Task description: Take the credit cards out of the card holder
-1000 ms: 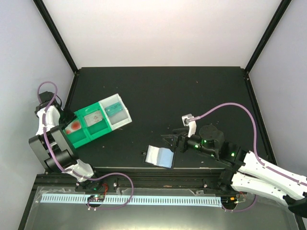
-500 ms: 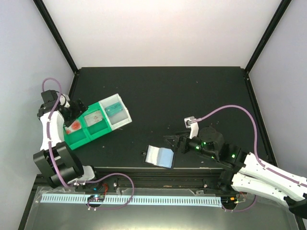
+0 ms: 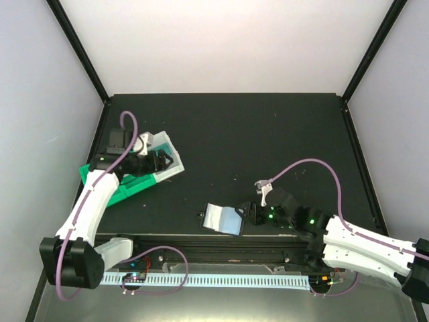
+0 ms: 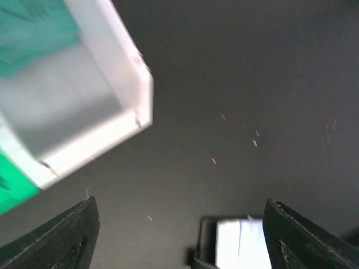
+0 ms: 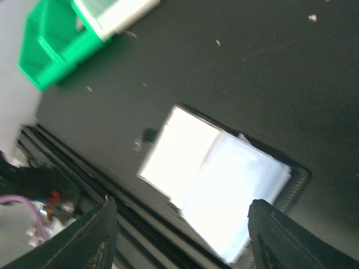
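The card holder (image 3: 222, 219) lies open and flat near the table's front edge, showing a grey panel and a pale blue panel with dark edges. In the right wrist view the card holder (image 5: 219, 174) is washed out, and I cannot make out any credit cards in it. My right gripper (image 3: 242, 213) hangs open at the holder's right edge; in its own view the right gripper (image 5: 185, 238) has its fingers either side of the holder, above it. My left gripper (image 3: 166, 161) hovers open over the tray's clear end. From the left gripper (image 4: 179, 241), the card holder (image 4: 238, 241) shows ahead.
A green-and-clear compartment tray (image 3: 134, 186) lies at the left, mostly under my left arm. Its clear end compartment (image 4: 84, 112) holds a teal flat item (image 4: 28, 28). A small black object (image 3: 200, 215) sits by the holder's left edge. The table's front rail (image 5: 101, 185) runs just beyond the holder.
My left arm swung from the far left across the tray to its clear right end. The right gripper dropped down to the card holder's right edge, its jaws narrowing slightly.
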`<action>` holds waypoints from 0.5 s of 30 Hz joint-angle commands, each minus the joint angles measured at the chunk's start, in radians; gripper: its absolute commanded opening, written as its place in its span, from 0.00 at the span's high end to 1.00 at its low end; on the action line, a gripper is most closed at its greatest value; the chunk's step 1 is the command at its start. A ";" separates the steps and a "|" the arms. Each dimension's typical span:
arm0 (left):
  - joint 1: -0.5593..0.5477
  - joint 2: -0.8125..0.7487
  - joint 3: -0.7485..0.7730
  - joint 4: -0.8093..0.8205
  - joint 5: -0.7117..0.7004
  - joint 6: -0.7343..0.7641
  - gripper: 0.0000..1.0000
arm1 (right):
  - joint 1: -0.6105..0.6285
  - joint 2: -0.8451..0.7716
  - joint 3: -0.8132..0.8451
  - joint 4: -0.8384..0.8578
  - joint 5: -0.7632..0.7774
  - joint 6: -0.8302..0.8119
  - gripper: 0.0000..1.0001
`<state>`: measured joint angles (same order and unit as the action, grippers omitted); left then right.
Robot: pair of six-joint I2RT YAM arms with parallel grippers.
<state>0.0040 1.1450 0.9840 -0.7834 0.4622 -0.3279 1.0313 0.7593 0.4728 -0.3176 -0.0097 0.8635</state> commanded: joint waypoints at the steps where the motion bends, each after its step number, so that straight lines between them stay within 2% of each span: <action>1: -0.147 -0.071 -0.073 0.044 0.024 -0.096 0.21 | -0.002 0.052 -0.050 0.073 -0.010 0.064 0.44; 3: -0.211 -0.087 -0.095 0.058 0.026 -0.120 0.26 | -0.002 0.088 -0.063 0.095 -0.008 0.089 0.52; 7: -0.352 -0.117 -0.165 0.085 -0.013 -0.173 0.27 | -0.002 0.162 -0.106 0.158 -0.004 0.143 0.58; 13: -0.486 -0.139 -0.334 0.197 -0.008 -0.261 0.37 | -0.002 0.251 -0.111 0.201 0.011 0.158 0.60; 15: -0.529 -0.145 -0.363 0.223 -0.015 -0.280 0.37 | -0.002 0.284 -0.107 0.217 0.002 0.157 0.60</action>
<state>-0.4595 1.0199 0.6682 -0.6506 0.4618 -0.5323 1.0313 1.0016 0.3637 -0.1749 -0.0204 0.9981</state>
